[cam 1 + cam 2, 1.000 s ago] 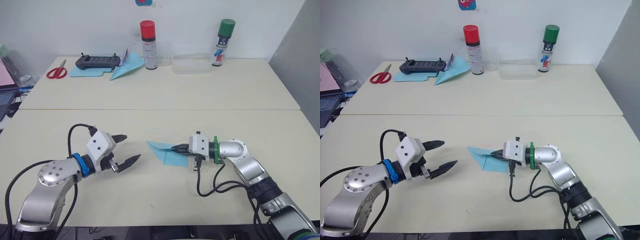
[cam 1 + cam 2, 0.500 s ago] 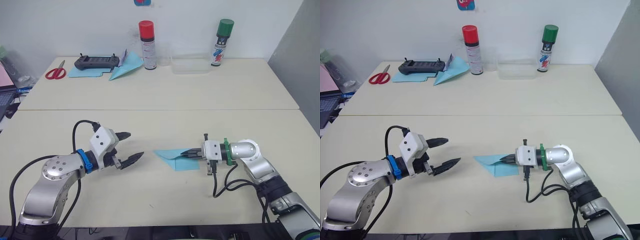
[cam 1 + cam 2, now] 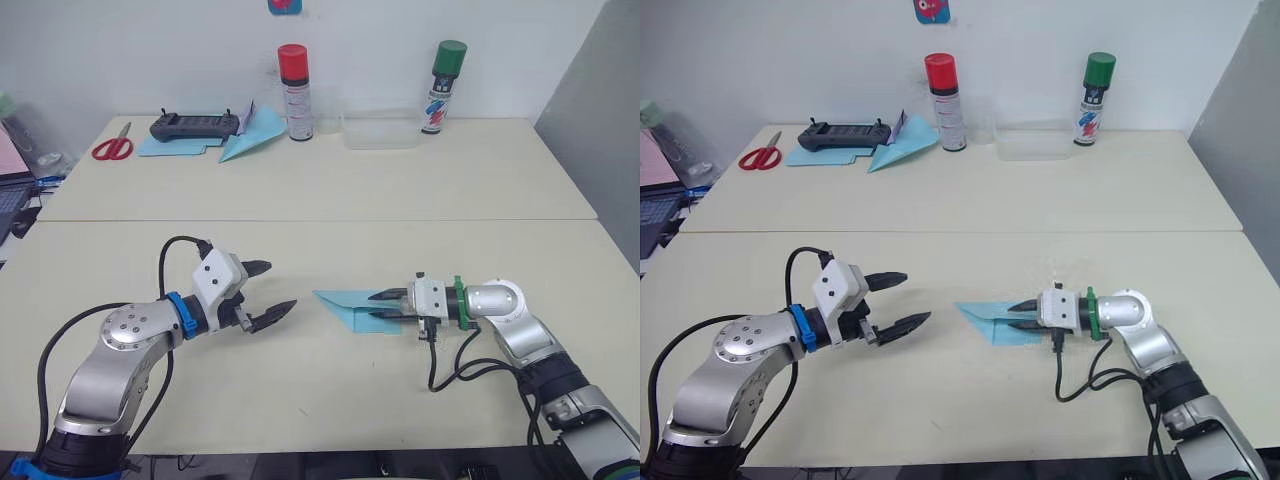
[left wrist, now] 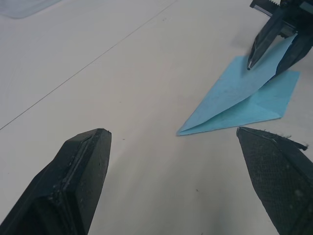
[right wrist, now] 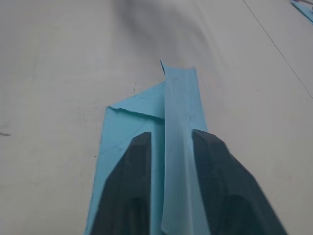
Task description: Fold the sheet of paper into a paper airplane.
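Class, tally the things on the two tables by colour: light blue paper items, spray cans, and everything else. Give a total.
Light blue paper: 3 (sheet of paper, dart, flat sheet)
Spray cans: 2 (red-capped, green-capped)
Others: 3 (scissors, controller, clear tray)
Total: 8

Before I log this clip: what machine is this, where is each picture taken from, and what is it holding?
This is a two-armed humanoid robot at a pale table. Two pictures come from its head camera; the other two look along each wrist. The right gripper has its fingers on either side of a raised flap of a folded light blue sheet of paper, which lies on the table. The left gripper is open, short of the paper's point. At the far edge lie scissors, a black controller, a blue paper dart, two spray cans and a clear tray.
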